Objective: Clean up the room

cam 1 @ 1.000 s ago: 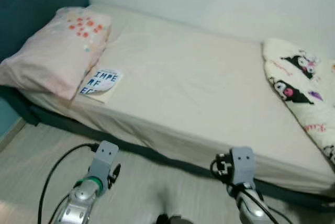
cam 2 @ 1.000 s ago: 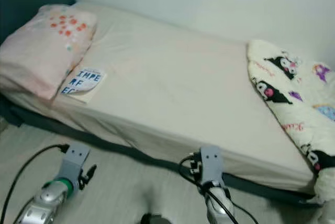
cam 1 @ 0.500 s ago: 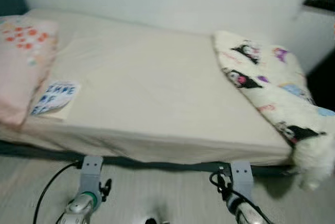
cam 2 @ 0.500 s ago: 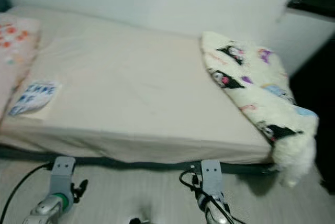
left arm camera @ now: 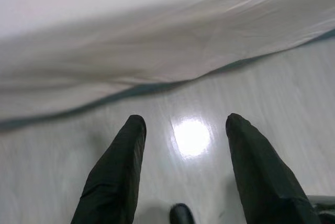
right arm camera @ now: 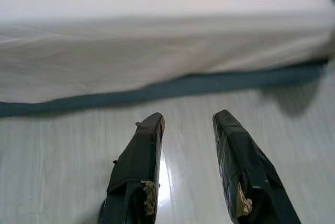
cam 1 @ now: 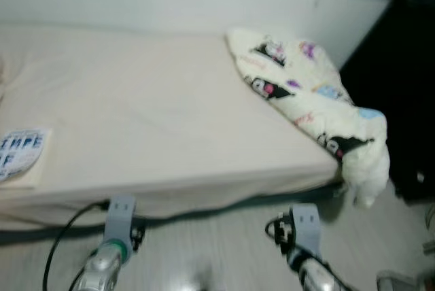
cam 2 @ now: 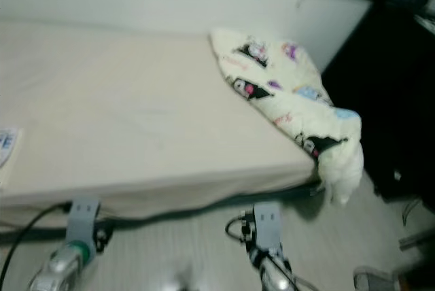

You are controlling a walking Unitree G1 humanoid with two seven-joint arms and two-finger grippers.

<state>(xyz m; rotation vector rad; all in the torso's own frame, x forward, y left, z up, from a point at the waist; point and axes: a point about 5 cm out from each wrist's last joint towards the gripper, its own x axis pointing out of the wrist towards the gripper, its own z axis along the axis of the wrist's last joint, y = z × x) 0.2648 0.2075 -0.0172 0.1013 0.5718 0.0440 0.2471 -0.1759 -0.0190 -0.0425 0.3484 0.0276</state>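
Note:
A cream-sheeted bed (cam 1: 156,114) stretches across the eye views. A white fleece blanket (cam 1: 306,100) printed with cartoon characters lies bunched at its right end and droops over the corner toward the floor. A book with blue letters (cam 1: 19,155) rests on the sheet at the far left. Both arms hang low over the floor in front of the bed, the left wrist (cam 1: 117,226) and the right wrist (cam 1: 304,230). My left gripper (left arm camera: 186,121) is open above the shiny floor with nothing in it. My right gripper (right arm camera: 189,116) is open too, pointing at the bed's dark base.
The bed's dark base (right arm camera: 172,90) runs just ahead of both grippers. Pale wood-look floor (cam 1: 217,250) lies between me and the bed. A dark area (cam 1: 401,87) stands to the right of the bed, with a grey object (cam 1: 401,281) on the floor near it.
The whole picture has shifted as the camera swung right: the pink pillow has left the frame and the blanket now sits nearer the middle. Both arms keep hanging low.

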